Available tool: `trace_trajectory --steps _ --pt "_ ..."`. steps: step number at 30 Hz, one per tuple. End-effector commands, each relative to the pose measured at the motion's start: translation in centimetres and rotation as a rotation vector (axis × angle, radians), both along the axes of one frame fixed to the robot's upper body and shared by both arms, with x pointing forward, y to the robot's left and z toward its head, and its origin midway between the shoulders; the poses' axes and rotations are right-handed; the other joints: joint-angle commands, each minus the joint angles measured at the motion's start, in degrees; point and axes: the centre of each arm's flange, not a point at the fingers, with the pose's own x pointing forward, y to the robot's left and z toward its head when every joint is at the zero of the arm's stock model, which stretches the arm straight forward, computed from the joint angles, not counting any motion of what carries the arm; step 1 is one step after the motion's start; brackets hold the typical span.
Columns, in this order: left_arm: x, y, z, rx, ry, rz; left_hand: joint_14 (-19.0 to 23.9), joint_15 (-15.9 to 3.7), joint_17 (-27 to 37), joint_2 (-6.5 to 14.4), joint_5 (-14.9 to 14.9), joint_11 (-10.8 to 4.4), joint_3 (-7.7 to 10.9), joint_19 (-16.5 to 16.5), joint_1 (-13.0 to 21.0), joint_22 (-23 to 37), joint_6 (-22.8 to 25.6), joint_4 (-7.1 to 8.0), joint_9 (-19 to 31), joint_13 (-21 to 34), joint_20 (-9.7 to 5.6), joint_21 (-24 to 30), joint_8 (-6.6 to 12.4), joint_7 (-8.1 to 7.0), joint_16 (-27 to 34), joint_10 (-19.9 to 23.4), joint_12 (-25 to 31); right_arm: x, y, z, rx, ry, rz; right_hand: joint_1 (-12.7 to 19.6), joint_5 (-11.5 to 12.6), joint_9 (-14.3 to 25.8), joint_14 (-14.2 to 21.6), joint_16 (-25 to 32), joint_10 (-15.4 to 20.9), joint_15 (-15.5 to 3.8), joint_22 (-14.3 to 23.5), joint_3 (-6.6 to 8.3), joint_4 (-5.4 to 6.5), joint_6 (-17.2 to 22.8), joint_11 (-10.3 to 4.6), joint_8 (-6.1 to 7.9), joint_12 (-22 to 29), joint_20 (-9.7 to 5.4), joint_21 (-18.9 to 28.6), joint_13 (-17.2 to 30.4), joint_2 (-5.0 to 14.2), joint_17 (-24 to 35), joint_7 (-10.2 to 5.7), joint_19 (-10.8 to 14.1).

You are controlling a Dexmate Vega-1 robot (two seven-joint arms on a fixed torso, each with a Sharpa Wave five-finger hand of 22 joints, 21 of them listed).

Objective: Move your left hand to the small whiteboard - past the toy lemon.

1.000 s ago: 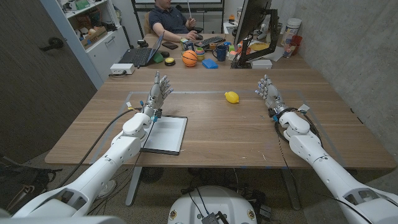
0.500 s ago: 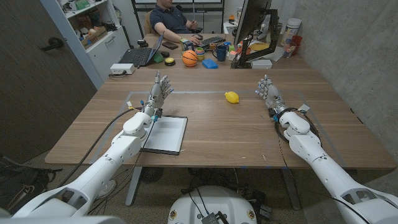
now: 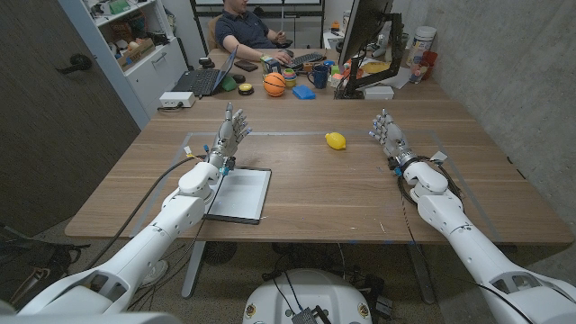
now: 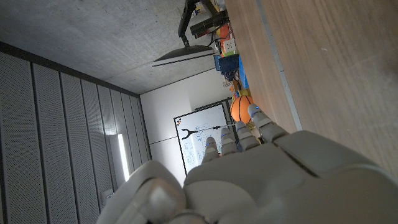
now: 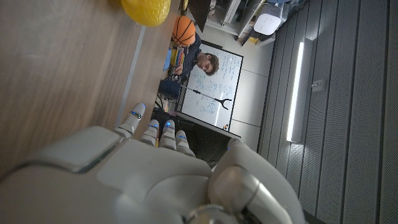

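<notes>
Left hand (image 3: 230,131) fingers apart, empty, raised just beyond the whiteboard (image 3: 238,194), lemon (image 3: 335,140) mid-bench (image 3: 315,193), right hand (image 3: 389,135) also spread, empty

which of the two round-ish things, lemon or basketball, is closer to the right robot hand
The toy lemon. It lies alone on the bare middle of the table, just beside the right robot hand, while the orange basketball sits farther back among the clutter at the far edge.

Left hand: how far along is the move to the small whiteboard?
Done: nothing visible. The left hand is raised beyond the small whiteboard's far edge, fingers apart, holding nothing. The toy lemon lies off toward the right hand. Left: bring the left hand onto the board.
</notes>
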Motion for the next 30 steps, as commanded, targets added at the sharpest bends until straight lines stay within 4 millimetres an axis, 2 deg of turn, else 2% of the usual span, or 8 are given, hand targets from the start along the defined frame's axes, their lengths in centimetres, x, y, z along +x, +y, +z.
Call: trace_trajectory --steps 1,30 --pt "-0.03 0.33 -0.09 -0.009 0.000 0.011 -0.29 -0.07 0.28 1.12 0.44 -0.27 -0.28 0.61 -0.31 0.08 -0.24 0.26 0.29 0.21 -0.08 -0.04 0.28 -0.12 0.18 -0.28 0.31 0.35 0.24 0.36 -0.005 -0.003 0.009 -0.02 0.23 0.15 -0.27 0.03 -0.29 -0.04 0.09 -0.13 0.30 -0.22 -0.03 0.42 0.18 -0.11 -0.06 0.25 0.66 0.07 0.03 -0.05" --pt "-0.03 0.56 -0.20 -0.010 0.001 0.009 -0.26 -0.05 0.27 1.16 0.60 -0.24 -0.62 0.79 -0.38 0.10 -0.23 0.22 0.29 0.20 -0.04 -0.44 0.30 -0.12 0.18 -0.36 0.29 0.50 0.52 0.33 -0.009 0.000 0.014 -0.14 0.26 0.16 -0.15 -0.12 -0.20 0.19 0.09 -0.10 0.26 -0.20 -0.04 0.42 0.16 0.00 -0.45 0.25 0.66 0.06 0.01 0.06"
